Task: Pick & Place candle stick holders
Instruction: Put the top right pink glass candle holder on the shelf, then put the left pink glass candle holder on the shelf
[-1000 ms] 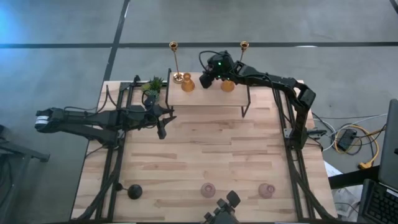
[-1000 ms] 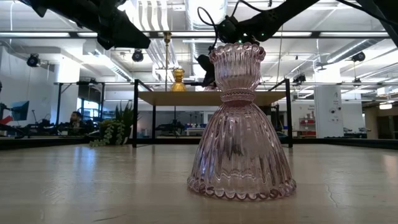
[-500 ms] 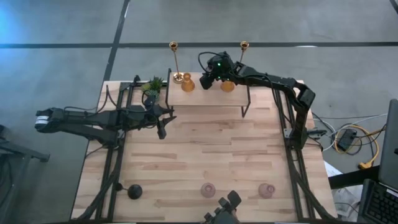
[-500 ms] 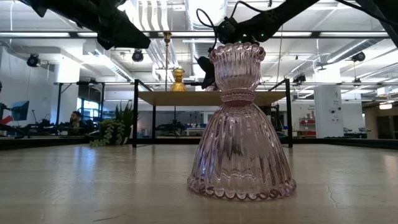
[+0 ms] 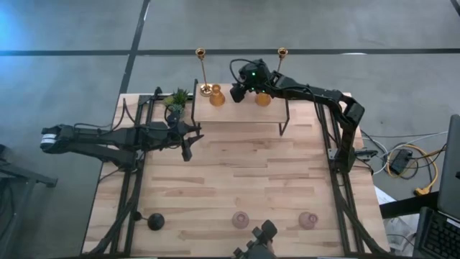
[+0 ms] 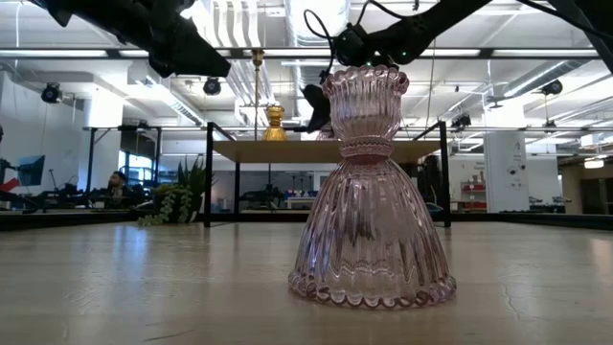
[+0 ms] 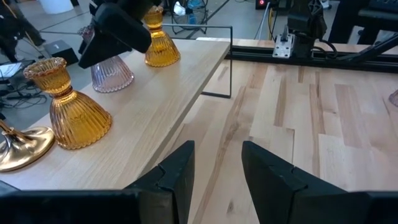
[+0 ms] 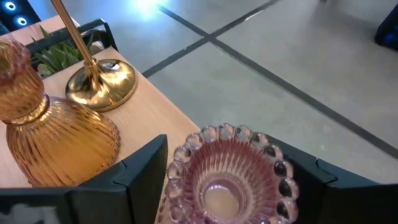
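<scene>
On a raised wooden shelf (image 5: 237, 114) at the table's far side stand two tall brass sticks (image 5: 203, 72) (image 5: 281, 61), two amber glass holders (image 5: 216, 96) (image 5: 263, 98) and one pink glass holder (image 8: 227, 180) (image 7: 112, 73). My right gripper (image 8: 219, 148) (image 5: 241, 88) is open over the pink holder, one finger on each side of its beaded rim. Near the table's front edge stand a black stemmed holder (image 5: 155, 221) and two pink ones (image 5: 240, 219) (image 5: 308, 219). My left gripper (image 5: 187, 152) (image 7: 217, 155) waits open at the table's left, with nothing between its fingers. My right gripper comes slanting down from the table's right onto the pink holder's beaded top rim (image 8: 186, 146). Its fingers (image 8: 143, 168) stand close on either side of the rim; whether they touch it, I cannot tell. The holder stands upright with its base on the shelf.
A small green potted plant (image 5: 176, 98) sits left of the shelf. The shelf's black metal legs (image 5: 284, 122) stand on the table. Bare wooden tabletop (image 5: 237, 173) lies between the shelf and the front row. Both arms' black frames run along the table's sides.
</scene>
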`<state>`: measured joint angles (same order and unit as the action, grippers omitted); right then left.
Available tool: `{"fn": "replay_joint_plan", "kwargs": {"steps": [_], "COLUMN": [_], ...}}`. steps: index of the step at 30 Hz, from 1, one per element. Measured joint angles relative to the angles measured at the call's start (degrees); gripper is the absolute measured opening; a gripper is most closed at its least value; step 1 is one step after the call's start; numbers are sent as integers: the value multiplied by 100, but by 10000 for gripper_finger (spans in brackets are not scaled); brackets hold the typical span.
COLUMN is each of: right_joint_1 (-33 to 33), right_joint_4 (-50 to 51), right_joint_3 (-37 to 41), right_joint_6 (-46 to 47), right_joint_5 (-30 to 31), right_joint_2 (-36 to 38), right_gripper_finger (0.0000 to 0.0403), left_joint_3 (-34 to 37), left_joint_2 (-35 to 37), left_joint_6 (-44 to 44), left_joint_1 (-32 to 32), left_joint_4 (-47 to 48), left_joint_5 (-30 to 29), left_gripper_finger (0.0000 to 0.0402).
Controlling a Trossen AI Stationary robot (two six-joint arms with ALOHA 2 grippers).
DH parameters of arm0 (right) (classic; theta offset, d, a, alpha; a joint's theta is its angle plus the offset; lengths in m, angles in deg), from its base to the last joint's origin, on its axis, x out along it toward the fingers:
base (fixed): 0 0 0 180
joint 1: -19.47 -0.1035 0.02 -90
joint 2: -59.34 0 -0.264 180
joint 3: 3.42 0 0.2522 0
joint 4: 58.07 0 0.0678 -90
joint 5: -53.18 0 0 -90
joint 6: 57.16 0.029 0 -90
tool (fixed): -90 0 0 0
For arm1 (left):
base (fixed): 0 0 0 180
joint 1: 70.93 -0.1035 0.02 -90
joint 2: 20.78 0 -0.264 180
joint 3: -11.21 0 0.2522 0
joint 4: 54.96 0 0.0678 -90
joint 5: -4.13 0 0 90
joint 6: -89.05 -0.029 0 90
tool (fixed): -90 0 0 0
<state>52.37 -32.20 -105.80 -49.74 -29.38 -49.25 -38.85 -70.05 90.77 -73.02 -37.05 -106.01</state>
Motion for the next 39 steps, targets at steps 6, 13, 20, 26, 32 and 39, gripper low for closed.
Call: {"fn": "replay_joint_plan", "kwargs": {"steps": [6,13,20,26,32,39], "right_joint_1": [0,-3,-11,-62,-103,-129], "right_joint_4": [-32,-39,-77,-129,-223,-349], "right_joint_3": [0,0,-4,-9,-10,-11], "right_joint_6": [-15,-56,-102,-185,-310,-356], "right_joint_5": [0,-3,-4,-16,-20,-276], "right_joint_2": [0,55,213,320,409,448], "right_gripper_finger": [268,282,278,272,274,265], "left_joint_3": [0,0,0,0,0,0], "left_joint_2": [2,2,2,2,2,2], "left_joint_6": [1,1,1,-1,1,0], "left_joint_1": [-1,1,0,1,-1,0], "left_joint_4": [37,50,61,61,61,61], "left_joint_5": [1,0,0,0,4,67], "left_gripper_finger": [138,138,138,138,138,138]}}
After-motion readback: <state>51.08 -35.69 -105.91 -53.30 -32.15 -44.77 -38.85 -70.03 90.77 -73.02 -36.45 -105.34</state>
